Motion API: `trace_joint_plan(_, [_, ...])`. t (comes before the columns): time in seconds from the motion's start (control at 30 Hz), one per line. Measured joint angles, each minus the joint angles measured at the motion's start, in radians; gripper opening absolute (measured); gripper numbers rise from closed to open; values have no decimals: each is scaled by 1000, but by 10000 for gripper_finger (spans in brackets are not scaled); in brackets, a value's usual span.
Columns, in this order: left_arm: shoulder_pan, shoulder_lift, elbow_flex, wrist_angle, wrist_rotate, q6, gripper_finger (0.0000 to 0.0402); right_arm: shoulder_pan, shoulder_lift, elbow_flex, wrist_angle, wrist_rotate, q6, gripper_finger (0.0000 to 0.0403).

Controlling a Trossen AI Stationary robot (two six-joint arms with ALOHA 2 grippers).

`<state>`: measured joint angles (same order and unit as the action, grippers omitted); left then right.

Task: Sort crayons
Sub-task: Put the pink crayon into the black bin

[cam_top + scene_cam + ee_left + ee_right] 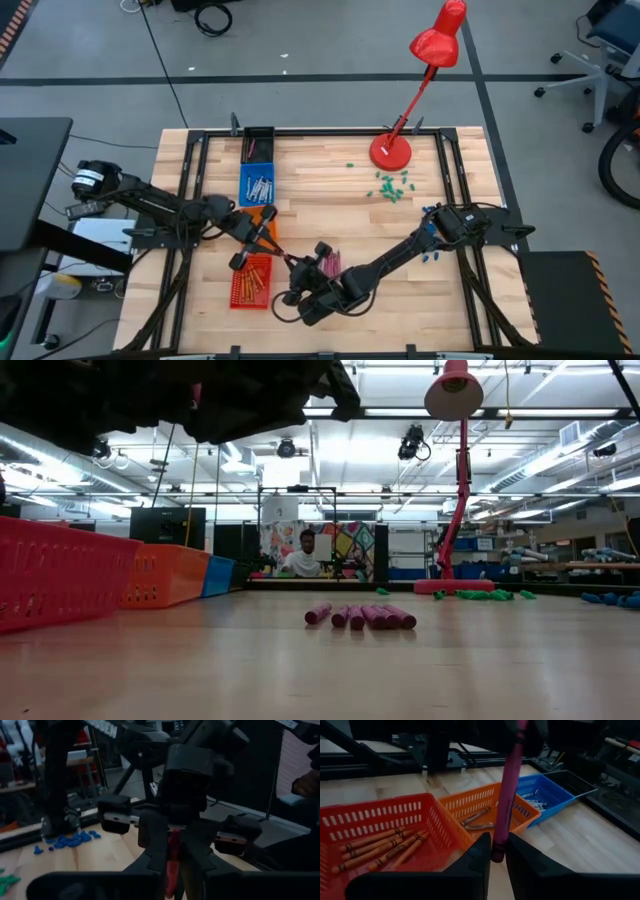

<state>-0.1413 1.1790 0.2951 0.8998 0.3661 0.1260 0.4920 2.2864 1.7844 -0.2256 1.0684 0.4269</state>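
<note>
A magenta crayon (506,795) spans the short gap between my two grippers, above the table beside the baskets. My left gripper (272,240) comes from the table's left and is shut on one end. My right gripper (298,266) comes from the right, its fingers close on the other end. More magenta crayons (330,262) lie flat in a loose row on the wood. Orange crayons (380,847) lie in the red basket (250,287). Grey ones (258,188) lie in the blue basket (545,790). My left gripper pinches one end of the crayon (173,851) between its two fingers, which lie about level and come from the table's left. My right gripper has the crayon's other end (498,851) between its two fingertips, coming from the table's right and slanting slightly down. The crayon is lifted clear of the table.
An orange basket (485,805) with a few crayons stands between the red and blue ones, and a black bin (258,143) behind them. A red desk lamp (390,150) stands at the far edge, with green bits (390,185) by its base. Blue bits (432,255) lie at the right.
</note>
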Motion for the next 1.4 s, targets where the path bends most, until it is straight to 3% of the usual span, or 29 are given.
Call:
trace_joint_plan(0.17, [66,0,0,-18,100,-67,46,-1,0,0,0,-48,0,97])
trace_joint_plan(0.33, [146,-1,0,-28,135,-120,49,3,-6,0,-67,-26,36,149])
trace_joint_plan(0.53, [259,-2,0,-54,122,-192,50,11,-41,1,-377,-32,336,185])
trace_joint_plan(0.73, [393,-3,0,-97,0,-296,51,-4,-37,0,-669,-104,676,191])
trace_joint_plan(0.87, [490,-3,3,-152,-139,-414,51,-12,-31,-1,-771,-147,746,191])
trace_joint_plan(0.97, [572,-3,54,-305,-168,-470,51,-10,-31,0,-820,-145,748,191])
trace_joint_plan(1.1, [643,-3,171,-554,-171,-433,52,-13,-31,0,-839,-151,760,191])
trace_joint_plan(1.4, [770,-2,434,-1029,-374,-275,52,-11,-31,-10,-848,-154,759,191])
